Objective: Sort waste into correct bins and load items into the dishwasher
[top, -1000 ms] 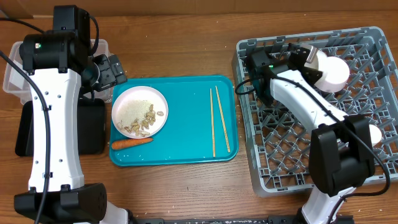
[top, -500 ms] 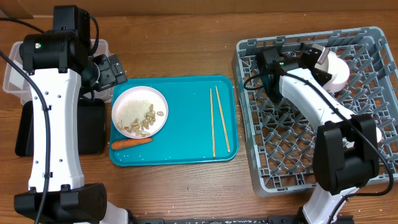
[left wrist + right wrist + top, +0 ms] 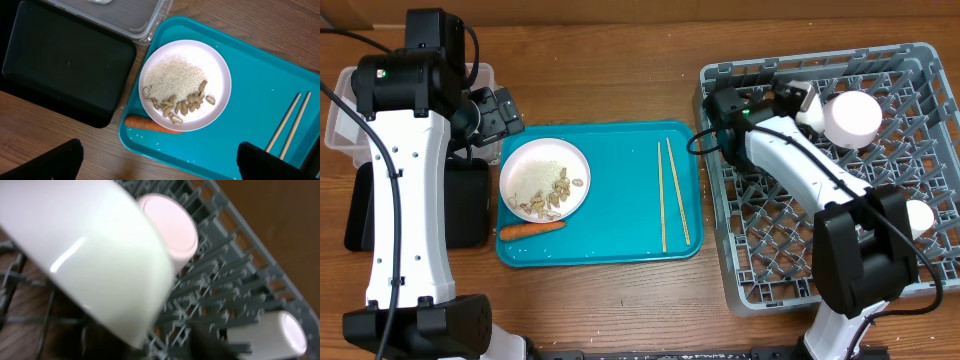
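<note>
Clear tub (image 3: 125, 12) sits at the far left rear, largely under the left arm (image 3: 405, 180), and the black tray (image 3: 65, 65) lies just in front of it, right beside the teal tray (image 3: 620, 170). The left claw (image 3: 160, 161) hangs over that seam, fingers spread wide, holding nothing. On the teal tray's left end stands the white plate (image 3: 218, 75), with rice (image 3: 175, 80) heaped in it and beige scraps (image 3: 182, 105) along the near side. The carrot (image 3: 150, 124) lies on the tray against the plate's near rim. Well apart, toward the tray's right end, the two chopsticks (image 3: 662, 200) lie side by side, running front to back. Right of the tray stands the grey dish rack (image 3: 790, 250). The right arm (image 3: 800, 160) reaches over its rear left corner, and the right claw (image 3: 810, 100) is at the left edge of a white bowl (image 3: 853, 118) resting on the pegs near the rear wall. That claw's own view is blurred: a white curved side fills its left half, and I cannot tell whether the fingers grip the bowl or stand clear. Behind it a pale-pink round shape (image 3: 167, 227) shows among the pegs. The small white cup (image 3: 918, 215) sits near the rack's right wall, well apart from the bowl.
</note>
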### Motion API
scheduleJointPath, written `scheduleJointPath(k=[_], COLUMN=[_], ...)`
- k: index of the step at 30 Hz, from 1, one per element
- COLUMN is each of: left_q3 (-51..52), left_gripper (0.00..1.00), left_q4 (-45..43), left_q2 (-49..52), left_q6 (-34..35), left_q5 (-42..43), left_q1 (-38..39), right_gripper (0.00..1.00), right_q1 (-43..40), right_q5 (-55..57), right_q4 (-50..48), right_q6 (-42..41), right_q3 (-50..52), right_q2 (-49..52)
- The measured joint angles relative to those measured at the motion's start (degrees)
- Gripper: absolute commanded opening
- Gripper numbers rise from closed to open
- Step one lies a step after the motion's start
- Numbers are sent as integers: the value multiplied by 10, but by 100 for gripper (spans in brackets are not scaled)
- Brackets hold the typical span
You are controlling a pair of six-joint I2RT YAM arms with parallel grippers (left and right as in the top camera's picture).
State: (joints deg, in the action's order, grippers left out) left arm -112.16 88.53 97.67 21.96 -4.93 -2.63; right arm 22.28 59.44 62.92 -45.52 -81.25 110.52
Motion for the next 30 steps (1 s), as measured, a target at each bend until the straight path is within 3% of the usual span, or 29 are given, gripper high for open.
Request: scheduleJointPath(k=[3,8,14,18,22,27,30], left_q3=[0,0,0,0,0,0,11], left_gripper=[100,100,100,100,100,100,100], left_q4=[-1,-2,-2,-2,2,2,-12], left_q2=[0,0,0,0,0,0,0], left_q6=[0,0,0,0,0,1,4], left_q5=[0,0,0,0,0,4,7], left_q1=[0,0,0,0,0,0,7], right_gripper=[82,85,91,89,87,84,84], right_q1=[16,31,28,25,26,30,29], right_q5=[-33,-89,-236,-440,-604,-722,-731], right_q4=[4,-5,-65,-93,-96,-79,-75], right_q6=[7,24,156,310,378,398,381], right_q3=[0,-1,-46,-104,-122,-122,-122], right_q2=[0,-9,-68,-118,-135,-125,-123])
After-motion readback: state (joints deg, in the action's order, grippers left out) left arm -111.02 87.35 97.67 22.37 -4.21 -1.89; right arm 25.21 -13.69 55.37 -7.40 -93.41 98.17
